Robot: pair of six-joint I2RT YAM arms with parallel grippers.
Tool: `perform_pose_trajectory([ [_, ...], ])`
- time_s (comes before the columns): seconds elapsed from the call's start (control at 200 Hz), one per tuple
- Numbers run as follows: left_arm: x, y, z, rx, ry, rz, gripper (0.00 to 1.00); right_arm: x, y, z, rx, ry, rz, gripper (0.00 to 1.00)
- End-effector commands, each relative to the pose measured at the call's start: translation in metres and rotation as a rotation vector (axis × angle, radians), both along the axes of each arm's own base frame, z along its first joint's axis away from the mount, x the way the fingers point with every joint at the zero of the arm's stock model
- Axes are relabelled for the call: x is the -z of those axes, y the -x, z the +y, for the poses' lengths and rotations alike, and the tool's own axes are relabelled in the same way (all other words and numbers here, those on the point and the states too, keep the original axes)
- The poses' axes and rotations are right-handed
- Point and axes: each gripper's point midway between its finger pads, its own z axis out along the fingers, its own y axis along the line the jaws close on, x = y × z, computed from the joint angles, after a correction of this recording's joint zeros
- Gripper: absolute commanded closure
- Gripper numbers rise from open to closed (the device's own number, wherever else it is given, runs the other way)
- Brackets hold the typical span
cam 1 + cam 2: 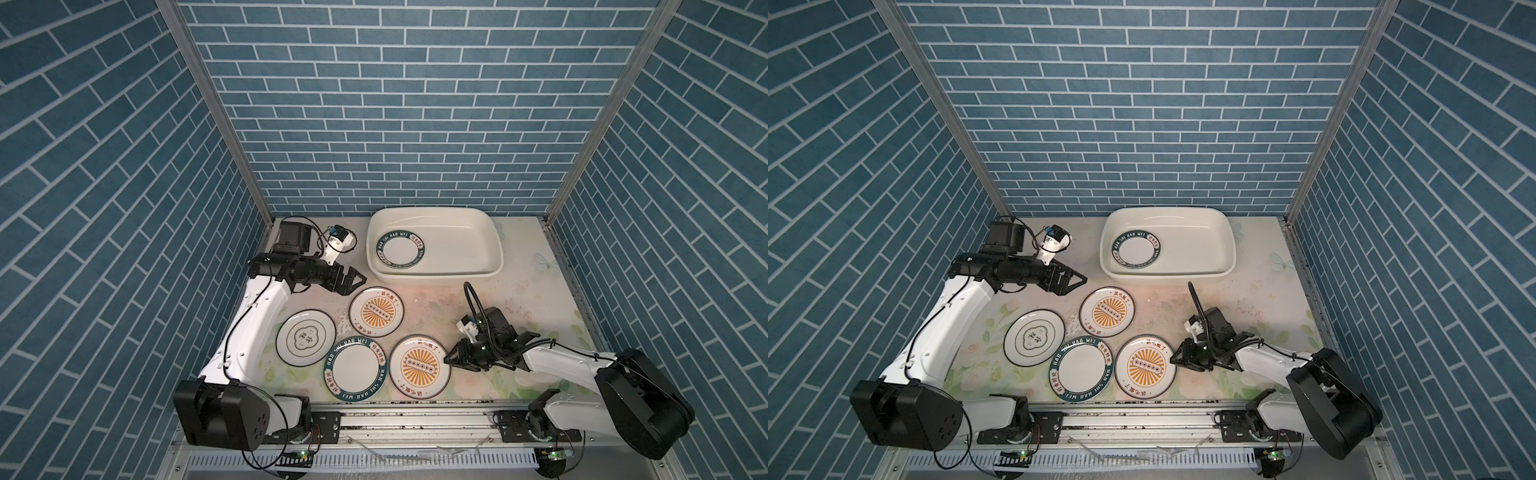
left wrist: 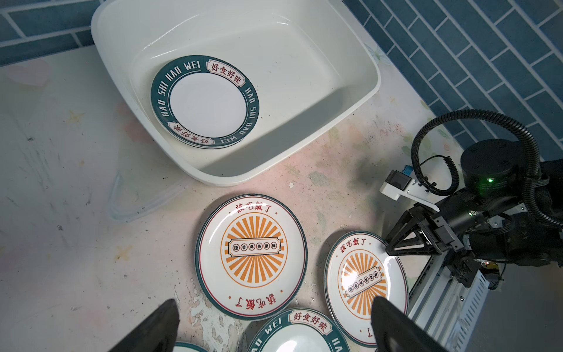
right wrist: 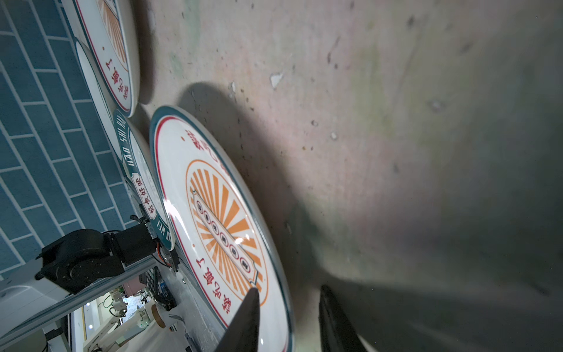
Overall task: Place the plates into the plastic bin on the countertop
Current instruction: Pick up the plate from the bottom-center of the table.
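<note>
1. Fingers [image 3: 243,320] of the right gripper [image 3: 289,289] straddle the rim of the sunburst plate [image 3: 225,219]. One finger lies over the plate's face and the other outside the rim, above the countertop [image 3: 396,137]. The jaws stand partly open with nothing pinched yet.
2. Step in hand, as judged: a rim grasp. The outer finger should pass under the lip before closing, so that the pinch seats on the rim and not on sloping glaze.
3. This plate lies flat at the front, just beside a teal-lettered plate [image 1: 356,368]. A straight lift first would avoid nudging that neighbour.
4. Plastic bin [image 1: 478,232]: at the back, well apart. A binned plate [image 1: 401,248] occupies the half nearer the left arm, so the bare half suits the set-down.
5. Left gripper [image 1: 358,278]: wide open and empty, hovering near the far sunburst plate [image 1: 376,311]. The carry should route clear of it.
</note>
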Motion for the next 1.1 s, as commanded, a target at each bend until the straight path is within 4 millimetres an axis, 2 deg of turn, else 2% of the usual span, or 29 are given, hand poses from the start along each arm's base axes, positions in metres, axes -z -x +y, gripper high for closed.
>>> perform_pose_trajectory([
  [0.0, -0.002, 0.004, -0.001, 0.005, 0.003, -0.006, 0.0, 0.016, 0.007, -0.008, 0.015, 0.051, 0.039, 0.67],
  [1.095, -0.006, 0.005, -0.001, 0.004, 0.0, -0.02, 0.0, 0.031, 0.008, -0.013, -0.002, 0.101, 0.037, 0.72],
])
